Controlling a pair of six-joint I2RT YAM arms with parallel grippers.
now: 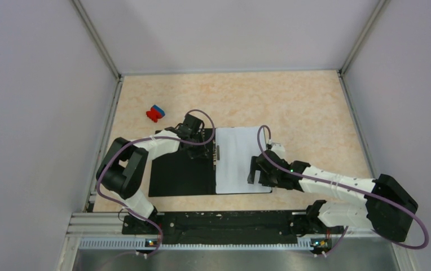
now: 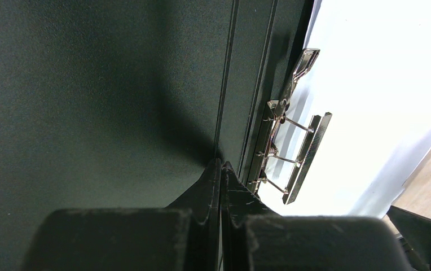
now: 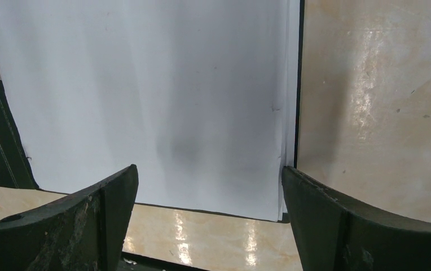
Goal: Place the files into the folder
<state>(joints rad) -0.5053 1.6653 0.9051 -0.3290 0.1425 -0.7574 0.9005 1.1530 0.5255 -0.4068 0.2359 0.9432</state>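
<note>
Files (image 1: 238,161) lie lengthwise near-to-far in folder (image 1: 179,175); left fingers (image 2: 210,186) pressed together, right fingers (image 3: 111,214) wide.

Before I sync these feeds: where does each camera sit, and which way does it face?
Top external: high behind the robot, looking down on the table; left arm and right arm show.
Left wrist: looks along the shut left gripper at the folder and its clip.
Right wrist: looks down through the open right gripper at the files.
Shared: all three see the files.
</note>
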